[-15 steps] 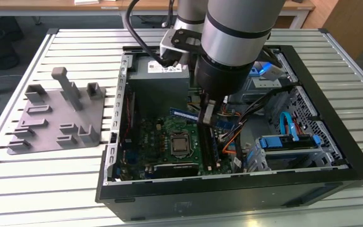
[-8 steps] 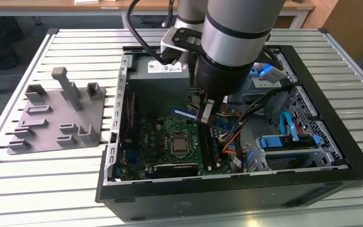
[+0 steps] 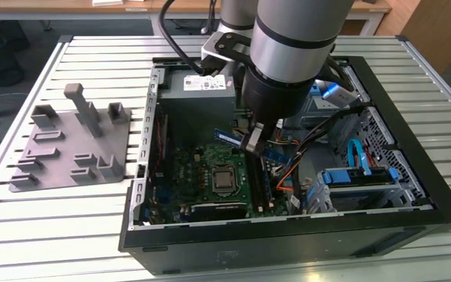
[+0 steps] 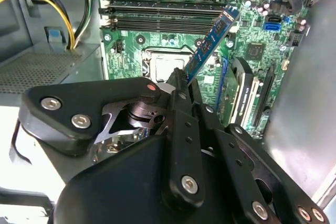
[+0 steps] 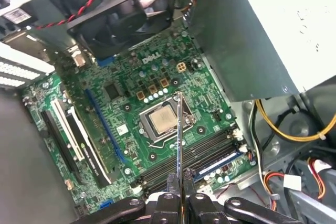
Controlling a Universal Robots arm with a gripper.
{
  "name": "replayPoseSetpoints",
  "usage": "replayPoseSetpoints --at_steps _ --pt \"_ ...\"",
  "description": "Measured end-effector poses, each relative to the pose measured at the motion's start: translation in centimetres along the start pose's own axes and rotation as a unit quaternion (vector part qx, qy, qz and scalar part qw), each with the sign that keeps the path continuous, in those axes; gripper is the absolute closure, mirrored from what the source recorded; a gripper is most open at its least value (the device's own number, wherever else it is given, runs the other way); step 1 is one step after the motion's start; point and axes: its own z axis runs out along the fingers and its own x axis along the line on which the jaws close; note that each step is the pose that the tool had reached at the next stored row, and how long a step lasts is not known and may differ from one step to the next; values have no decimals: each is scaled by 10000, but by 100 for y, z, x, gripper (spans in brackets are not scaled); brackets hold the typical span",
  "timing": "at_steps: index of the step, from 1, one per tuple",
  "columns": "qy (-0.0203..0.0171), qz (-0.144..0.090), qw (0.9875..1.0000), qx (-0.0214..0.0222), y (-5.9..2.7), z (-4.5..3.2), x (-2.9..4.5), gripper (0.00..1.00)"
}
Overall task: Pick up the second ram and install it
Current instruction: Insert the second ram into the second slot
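Clamping the second ram near its middle, the gripper has both fingers shut against its flat faces. The strip projects beyond the fingertips, tilted above the motherboard, near the black sockets.

Exterior view high over case — both wrist views close, sharing motherboard.

This looks like a robotics lab or test workshop. An industrial robot arm reaches over a slatted metal table, where an open computer case lies beside a grey moulded tray. Its gripper pinches the second ram above the motherboard. Wooden desks stand along the back.
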Motion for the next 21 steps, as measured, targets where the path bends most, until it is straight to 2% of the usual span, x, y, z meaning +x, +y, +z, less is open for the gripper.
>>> replayPoseSetpoints --at_steps 5,10,16,21 --pt "-18 256 9997 12 0 2 0 86" --pt "-36 499 9987 23 0 4 0 86" --pt "-57 785 9969 36 -1 8 0 86" --pt "-75 1031 9946 47 -1 10 1 86"
